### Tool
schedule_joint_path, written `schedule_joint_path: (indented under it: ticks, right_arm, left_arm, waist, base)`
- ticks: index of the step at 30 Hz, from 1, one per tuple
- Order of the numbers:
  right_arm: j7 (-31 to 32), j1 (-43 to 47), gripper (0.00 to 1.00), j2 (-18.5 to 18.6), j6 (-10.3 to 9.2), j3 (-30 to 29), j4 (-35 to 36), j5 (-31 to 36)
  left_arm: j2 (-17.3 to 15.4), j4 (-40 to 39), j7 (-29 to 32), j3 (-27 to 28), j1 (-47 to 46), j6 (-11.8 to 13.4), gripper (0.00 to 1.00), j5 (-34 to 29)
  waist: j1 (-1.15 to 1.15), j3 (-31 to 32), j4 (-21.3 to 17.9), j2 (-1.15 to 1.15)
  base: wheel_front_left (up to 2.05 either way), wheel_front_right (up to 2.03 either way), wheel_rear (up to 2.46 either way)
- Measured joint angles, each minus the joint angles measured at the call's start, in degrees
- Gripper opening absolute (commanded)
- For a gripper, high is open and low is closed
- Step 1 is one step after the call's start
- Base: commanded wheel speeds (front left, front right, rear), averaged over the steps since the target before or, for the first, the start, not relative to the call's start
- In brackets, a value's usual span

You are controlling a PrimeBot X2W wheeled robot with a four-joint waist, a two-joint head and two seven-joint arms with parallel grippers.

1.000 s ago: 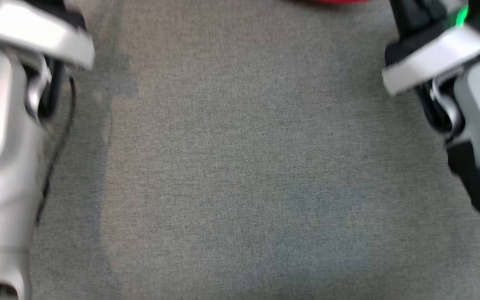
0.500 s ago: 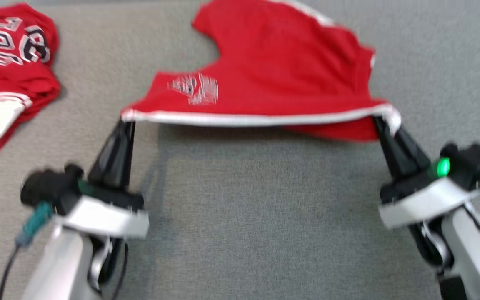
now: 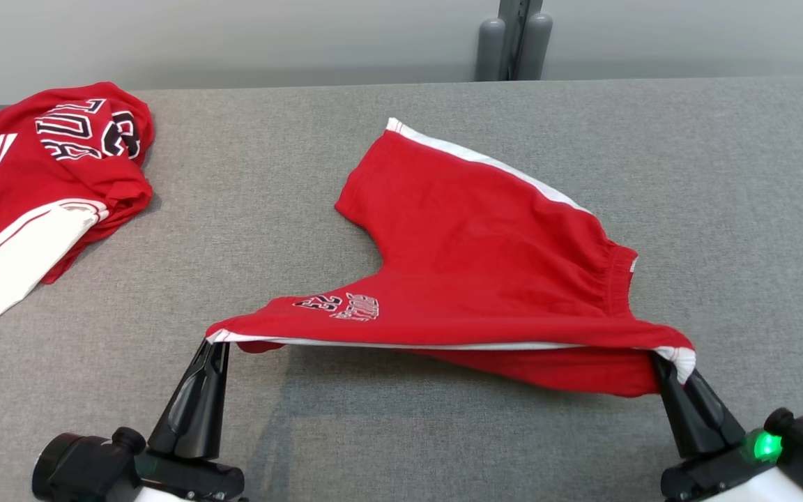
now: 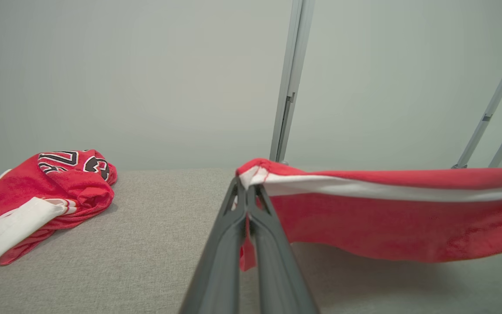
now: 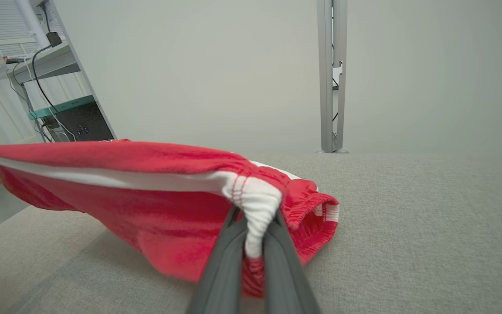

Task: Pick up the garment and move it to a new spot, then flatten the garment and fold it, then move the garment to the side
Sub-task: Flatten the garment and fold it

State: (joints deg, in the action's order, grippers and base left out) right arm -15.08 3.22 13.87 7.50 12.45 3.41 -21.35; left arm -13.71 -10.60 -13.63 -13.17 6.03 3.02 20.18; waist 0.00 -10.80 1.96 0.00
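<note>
The garment [image 3: 485, 258] is a pair of red shorts with white side stripes and a small printed logo, spread over the middle of the grey table [image 3: 373, 418]. Its near edge hangs stretched above the table between my two grippers. My left gripper [image 3: 215, 344] is shut on the near left hem corner, seen close in the left wrist view, where the gripper [image 4: 247, 192] pinches the garment [image 4: 386, 218]. My right gripper [image 3: 659, 359] is shut on the near right corner at the white waistband, where the right wrist view has the gripper [image 5: 253, 218] clamping the garment [image 5: 146, 192]. The far part rests on the table.
A crumpled red and white jersey [image 3: 53, 181] with dark lettering lies at the table's far left corner, also in the left wrist view [image 4: 37, 196]. A metal post [image 3: 513, 38] stands behind the table's far edge. Shelving with cables [image 5: 50, 100] is off to the left.
The head camera has tilted up, from bare table to the whole garment and the jersey. Both grippers keep hold of the stretched near edge.
</note>
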Motion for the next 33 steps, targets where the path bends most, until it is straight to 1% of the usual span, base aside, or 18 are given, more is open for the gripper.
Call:
schedule_joint_path:
  ticks: [3,6,9,12,16,23,28,33]
  right_arm:
    - [1.20,1.96,0.00,-0.15,0.00,0.41,2.00,0.18]
    - [2.02,2.10,0.00,-0.54,0.00,1.25,2.34,-0.13]
    - [2.02,1.44,0.00,-1.16,0.00,2.12,0.65,-0.49]
    - [1.66,-0.81,0.00,-1.88,0.00,3.21,-1.77,-1.40]
    - [0.92,-4.16,0.00,-3.24,0.00,4.04,-5.46,-2.90]
    - [0.33,-10.97,0.00,-6.65,-0.01,4.83,-11.66,-4.47]
    - [0.15,-15.42,0.00,-9.05,0.00,5.41,-14.26,-4.99]
    - [0.09,-18.76,0.00,-10.51,0.00,4.50,-15.48,-5.27]
  left_arm:
    - [-0.77,-2.30,1.16,0.40,0.81,0.58,0.00,-0.30]
    - [-1.31,-2.43,2.31,0.35,0.64,0.55,0.00,-0.11]
    - [-1.65,-0.96,3.19,-0.16,-1.24,0.04,0.00,-0.09]
    - [-1.79,1.74,4.30,-0.44,-4.95,-0.99,0.00,0.19]
    - [-2.43,7.59,5.66,-0.85,-11.95,-3.16,0.00,0.59]
    - [-4.35,21.62,10.25,-3.14,-28.00,-7.48,0.00,-0.13]
    - [-5.12,30.60,12.61,-5.31,-39.81,-9.04,0.00,-1.27]
    - [-4.53,39.22,14.68,-8.05,-48.72,-9.59,0.00,-2.37]
  waist:
    - [0.00,0.01,-0.54,0.00]
    - [0.00,-0.27,-1.31,0.00]
    - [0.00,-0.80,-2.00,0.00]
    - [0.00,-1.54,-2.56,0.00]
    - [0.00,-2.82,-3.47,0.00]
    - [0.00,-6.46,-5.92,0.00]
    - [0.00,-9.93,-8.35,0.00]
    - [0.00,-13.60,-10.85,0.00]
  base:
    - [0.00,0.00,0.00]
    - [0.00,0.00,0.00]
    - [0.00,0.00,0.00]
    - [0.00,0.00,0.00]
    - [0.00,0.00,0.00]
    - [0.00,0.00,0.00]
    - [0.00,0.00,0.00]
    - [0.00,0.00,0.00]
